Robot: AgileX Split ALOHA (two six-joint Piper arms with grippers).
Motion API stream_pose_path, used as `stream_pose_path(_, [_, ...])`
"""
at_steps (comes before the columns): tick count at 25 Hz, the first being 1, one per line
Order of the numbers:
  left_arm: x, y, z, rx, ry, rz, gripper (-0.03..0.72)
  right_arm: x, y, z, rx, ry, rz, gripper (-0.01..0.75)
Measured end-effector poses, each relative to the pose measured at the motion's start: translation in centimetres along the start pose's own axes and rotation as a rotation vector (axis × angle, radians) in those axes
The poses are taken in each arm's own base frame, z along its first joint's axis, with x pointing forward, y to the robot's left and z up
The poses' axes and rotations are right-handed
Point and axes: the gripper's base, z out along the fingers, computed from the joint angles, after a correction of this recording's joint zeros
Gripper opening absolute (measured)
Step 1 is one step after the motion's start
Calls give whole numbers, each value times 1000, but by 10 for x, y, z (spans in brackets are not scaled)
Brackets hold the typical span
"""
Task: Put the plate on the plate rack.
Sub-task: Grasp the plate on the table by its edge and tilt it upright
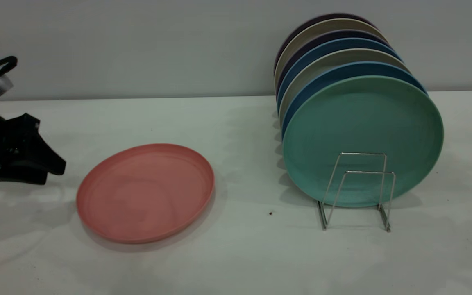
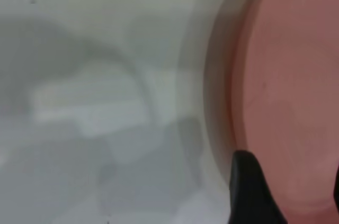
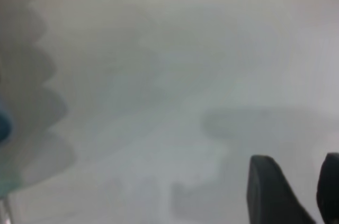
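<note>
1. The plate [image 1: 145, 192], nearest the camera, is lying flat on the table [image 1: 236, 262] at lower left of centre, its rim touching nothing.
2. At the far left edge, the left gripper [image 1: 35, 170] is sitting just beside the plate; its wrist view shows fingers [image 2: 253, 192] spread apart, empty.
3. At right, the plate rack [image 1: 359, 188] is holding a teal plate [image 1: 363, 139] leading a row, front loops free.
4. The right gripper [image 3: 296, 192] is hovering over bare table, slightly parted, gripping nothing.
5. Risk: a flat rim is giving little purchase, so the plate may slide or tip.
</note>
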Motion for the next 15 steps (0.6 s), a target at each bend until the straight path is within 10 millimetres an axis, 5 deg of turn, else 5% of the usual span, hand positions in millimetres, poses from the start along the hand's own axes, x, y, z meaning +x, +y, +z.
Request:
stream_pose_path(8, [-1, 5, 6, -5, 4, 6, 414, -6, -9, 2, 24, 9, 20, 216])
stream_pose_path(15, [-1, 5, 6, -6, 4, 10, 414, -27, -18, 8, 85, 266, 8, 216])
